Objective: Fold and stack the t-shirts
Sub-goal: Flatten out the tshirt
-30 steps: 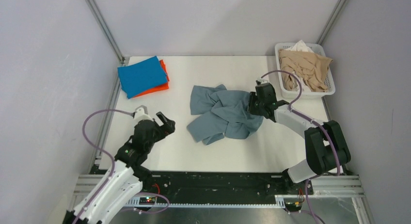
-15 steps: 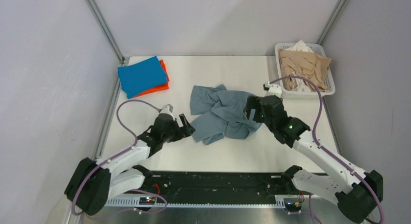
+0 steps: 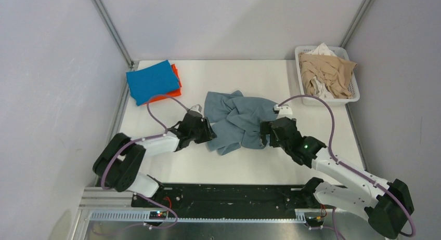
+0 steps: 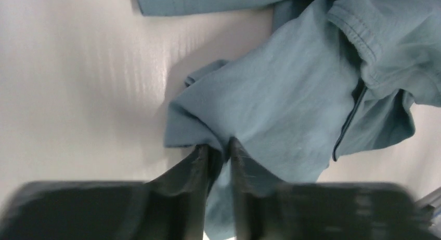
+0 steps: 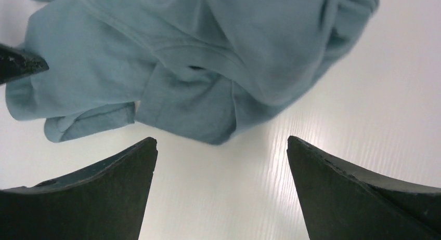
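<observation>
Fabric lay bunched in the middle of the table (image 3: 244,74): the grey-blue shirt (image 3: 240,119) sat crumpled there, with folds and a sleeve twisted over one another. The left gripper (image 3: 208,133) was at the shirt's left edge, low to the table. In the left wrist view this gripper (image 4: 219,146) had its jaws drawn nearly together, pinching a small ridge of the grey-blue shirt (image 4: 281,94) between the fingers (image 4: 199,170); the cloth rose into a peak just where they met.

The right gripper (image 3: 266,134) was at the shirt's near right edge. From the right wrist view its jaws stood spread wide apart, the two dark fingers (image 5: 117,170) set to either side of a strip of bare table, with the hem of the grey-blue shirt (image 5: 208,53) just beyond the tips and not between them. A tip of the left gripper (image 5: 21,63) showed at the left border of that view, touching the cloth.

At the far left corner the blue shirt (image 3: 152,81) lay folded on top of the orange shirt (image 3: 170,96), well apart from the crumpled one. At the far right corner stood a white basket (image 3: 299,55) holding a beige garment (image 3: 328,71) and a white garment (image 3: 323,48).
</observation>
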### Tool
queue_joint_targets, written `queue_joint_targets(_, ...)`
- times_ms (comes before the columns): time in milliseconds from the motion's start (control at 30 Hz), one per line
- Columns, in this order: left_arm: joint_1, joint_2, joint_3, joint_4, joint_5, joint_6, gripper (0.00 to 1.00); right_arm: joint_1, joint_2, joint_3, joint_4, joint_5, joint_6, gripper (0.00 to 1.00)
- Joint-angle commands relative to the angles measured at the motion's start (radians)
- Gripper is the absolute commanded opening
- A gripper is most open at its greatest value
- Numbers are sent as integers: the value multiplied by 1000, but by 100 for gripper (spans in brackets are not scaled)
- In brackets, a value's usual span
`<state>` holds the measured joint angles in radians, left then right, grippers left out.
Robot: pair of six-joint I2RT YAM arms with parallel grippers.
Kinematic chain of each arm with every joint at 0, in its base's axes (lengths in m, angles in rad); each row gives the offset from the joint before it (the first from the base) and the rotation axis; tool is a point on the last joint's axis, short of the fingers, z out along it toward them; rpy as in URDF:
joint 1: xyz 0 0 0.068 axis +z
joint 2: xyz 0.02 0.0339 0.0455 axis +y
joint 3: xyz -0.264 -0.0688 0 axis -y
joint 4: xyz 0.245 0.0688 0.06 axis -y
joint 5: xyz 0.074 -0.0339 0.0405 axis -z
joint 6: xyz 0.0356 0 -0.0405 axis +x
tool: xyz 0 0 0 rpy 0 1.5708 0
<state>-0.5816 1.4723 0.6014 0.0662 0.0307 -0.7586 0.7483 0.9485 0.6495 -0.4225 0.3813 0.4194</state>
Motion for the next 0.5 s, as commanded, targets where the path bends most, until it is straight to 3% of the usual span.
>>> queue_joint_targets(0,-10,40,53,32,-22,11,15,63,56,12,225,11,-260,99)
queue_joint_targets(67,-10,19,44,32,-43,12,2,91,112,35,314,-21,-383,99)
queue_joint_targets(100,-10,7,34,32,-54,16,1,104,162,45,362,-38,-427,99)
queue_joint_targets(233,-10,-61,-3,20,-106,29,0,118,349,154,442,-67,-569,97)
queue_joint_targets(467,-10,-93,-32,3,-108,29,0,125,706,435,395,-33,-673,90)
